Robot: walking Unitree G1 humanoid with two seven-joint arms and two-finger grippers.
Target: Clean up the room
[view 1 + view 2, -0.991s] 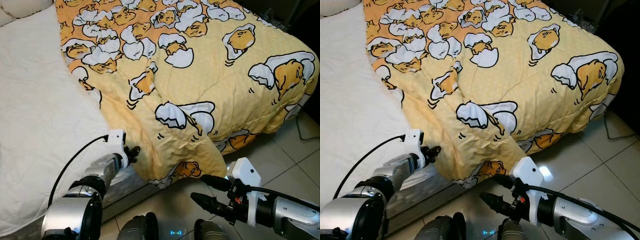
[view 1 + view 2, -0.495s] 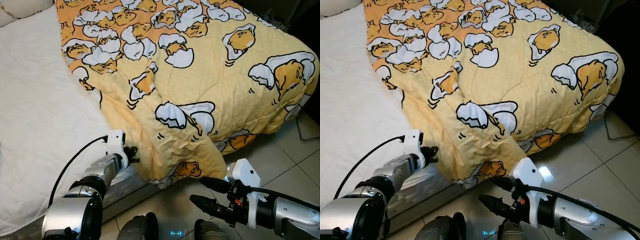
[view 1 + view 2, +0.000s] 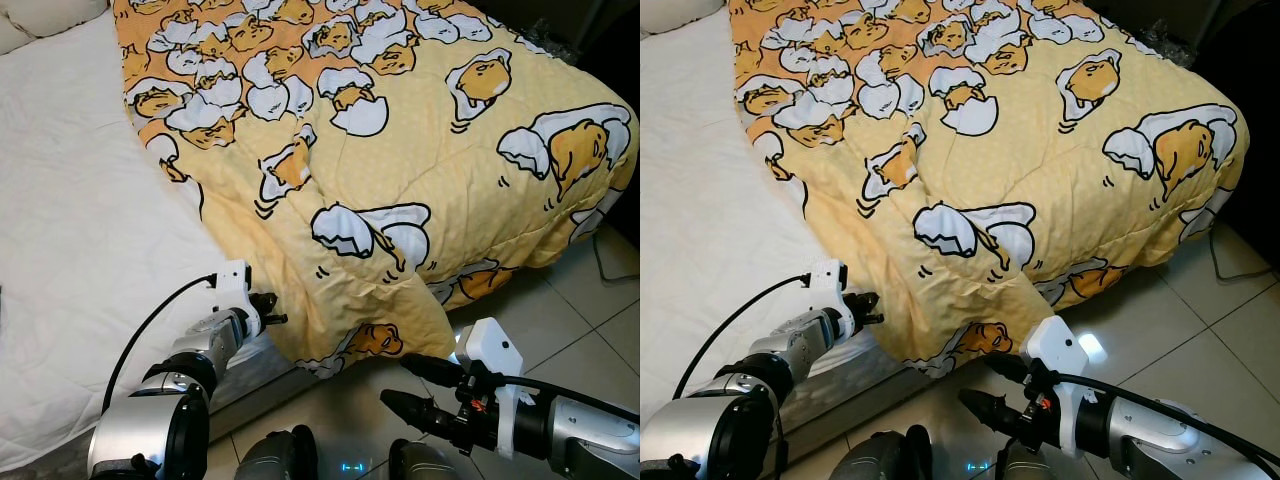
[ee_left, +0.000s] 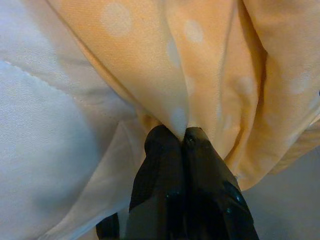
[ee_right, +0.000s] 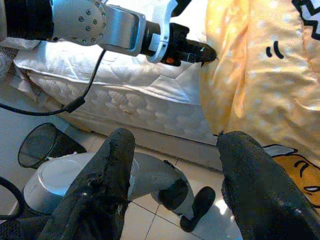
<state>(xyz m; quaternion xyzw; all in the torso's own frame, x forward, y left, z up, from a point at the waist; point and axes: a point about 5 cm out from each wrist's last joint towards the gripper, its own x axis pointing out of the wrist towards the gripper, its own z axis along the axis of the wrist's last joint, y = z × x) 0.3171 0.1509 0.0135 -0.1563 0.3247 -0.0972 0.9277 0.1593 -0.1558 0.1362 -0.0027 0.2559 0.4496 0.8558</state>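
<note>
A yellow blanket (image 3: 400,150) printed with egg cartoons covers the right part of the bed and hangs over its corner. My left gripper (image 3: 272,310) is shut on the blanket's edge (image 4: 185,107) at the bed's side, where the cloth meets the white mattress cover (image 3: 70,230). In the left wrist view the two black fingertips (image 4: 167,145) pinch a fold of yellow cloth. My right gripper (image 3: 405,385) hovers open above the tiled floor, below the hanging blanket corner (image 3: 375,340), with nothing between its fingers (image 5: 112,165).
A pale tiled floor (image 3: 560,310) lies to the right of the bed. A black mesh bin (image 5: 42,145) stands on the floor by the bed base. A dark cable (image 3: 605,270) runs along the floor at the far right. My own legs (image 3: 290,455) are below.
My left gripper has shifted slightly along the blanket's edge, still pinching it. The right gripper stayed in place, staying open.
</note>
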